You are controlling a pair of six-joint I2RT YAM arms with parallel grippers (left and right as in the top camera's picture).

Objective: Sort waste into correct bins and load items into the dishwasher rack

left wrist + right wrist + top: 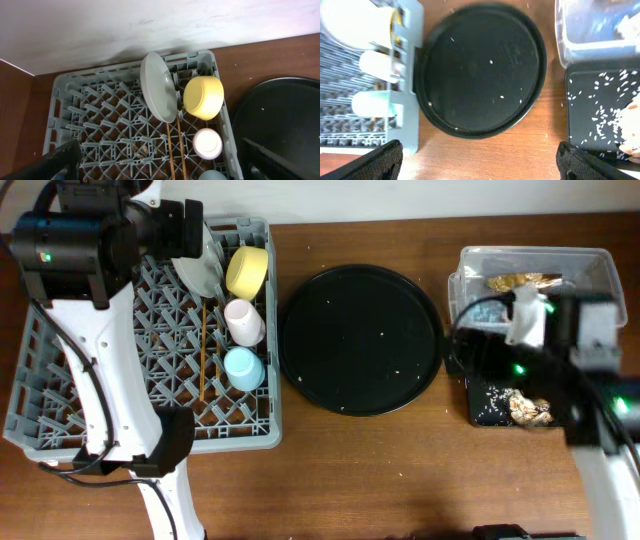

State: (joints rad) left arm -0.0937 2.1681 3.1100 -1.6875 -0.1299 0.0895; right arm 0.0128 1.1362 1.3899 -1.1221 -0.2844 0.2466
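We saw the left gripper [165,167] spread wide over the dishwasher rack [65,100], holding nothing. The right gripper [482,167] was just as wide and empty over the round black tray [480,70]. From overhead, the chopsticks [204,350] lay in the rack, long axis running 12 to 6 o'clock. The yellow bowl [247,271] sat tipped on its side near the rack's 1 o'clock corner.

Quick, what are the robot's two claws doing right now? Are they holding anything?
Left gripper: open, holding nothing.
Right gripper: open, holding nothing.
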